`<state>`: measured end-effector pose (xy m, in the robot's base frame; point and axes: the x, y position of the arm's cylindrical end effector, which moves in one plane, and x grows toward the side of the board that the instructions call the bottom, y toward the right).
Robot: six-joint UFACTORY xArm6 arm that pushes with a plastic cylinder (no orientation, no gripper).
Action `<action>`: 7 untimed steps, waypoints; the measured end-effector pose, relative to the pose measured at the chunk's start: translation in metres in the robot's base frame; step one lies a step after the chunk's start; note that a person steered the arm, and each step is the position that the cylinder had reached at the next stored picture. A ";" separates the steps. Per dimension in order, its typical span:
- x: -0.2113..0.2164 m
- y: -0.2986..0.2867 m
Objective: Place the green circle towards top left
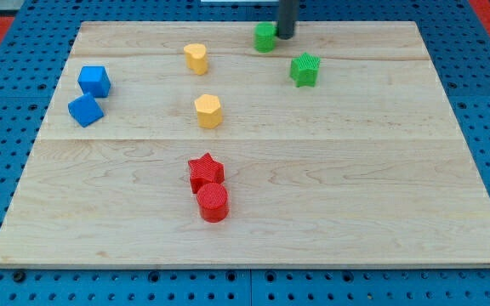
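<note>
The green circle [265,36] stands near the board's top edge, a little right of centre. My tip [285,36] is against its right side; the dark rod rises out of the view's top. The green star [305,69] lies below and to the right of the circle, apart from it.
A yellow heart-like block [196,58] and a yellow hexagon [208,110] lie left of centre. Two blue cubes [94,81] [85,110] sit at the left. A red star [206,171] touches a red circle [213,203] below it. The wooden board [398,187] rests on blue pegboard.
</note>
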<state>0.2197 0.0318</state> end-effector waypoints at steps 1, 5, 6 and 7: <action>0.000 -0.061; 0.024 -0.162; 0.023 -0.169; 0.013 -0.158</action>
<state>0.2327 -0.1262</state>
